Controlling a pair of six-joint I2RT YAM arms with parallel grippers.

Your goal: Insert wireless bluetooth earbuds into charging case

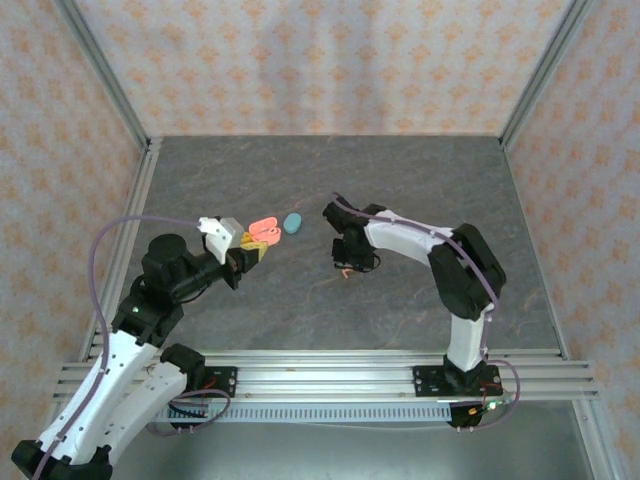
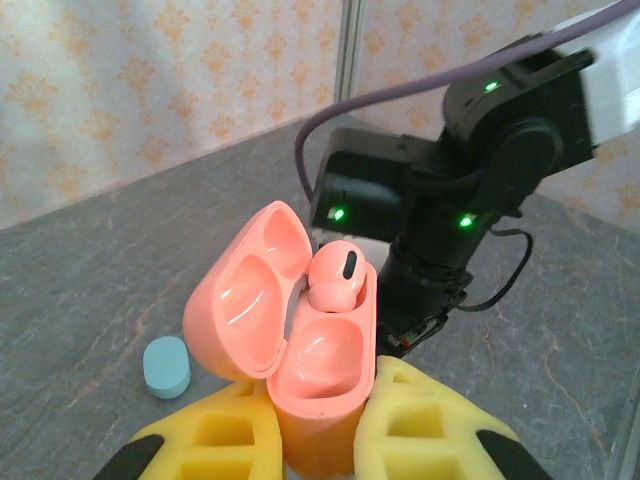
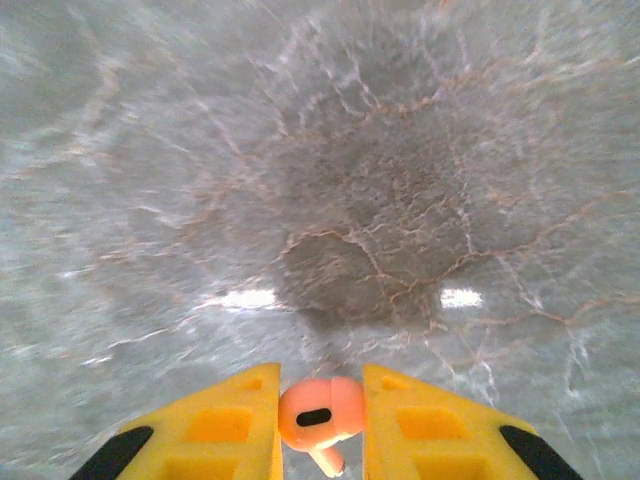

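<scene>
Grey marbled tabletop (image 1: 400,180), walled on three sides by patterned paper, carries the work. Near its middle the right gripper (image 3: 320,382) is pinched narrow on a coral-pink earbud (image 3: 322,412), the bulb between the yellow fingers (image 3: 220,430) and the stem pointing back toward the wrist; whether it is off the surface I cannot tell. The twin earbud (image 2: 336,276) already sits in the far well of the pink charging case (image 2: 312,428). The left gripper (image 2: 320,385) clamps that case by its lower body, with the lid (image 2: 248,290) swung open to one side and the near well (image 2: 322,352) bare. The held bud looks feather-light, hard and glossy, likely to squirt or twist out of a loose pinch. The bulb's flanks therefore seem the sensible hold, and the stem may need turning before it goes in. A teal case (image 2: 166,366) lies shut on the table near the pink one, on the lid's side. Approach from above and from the other side looks free, with the walls well apart from both arms.
</scene>
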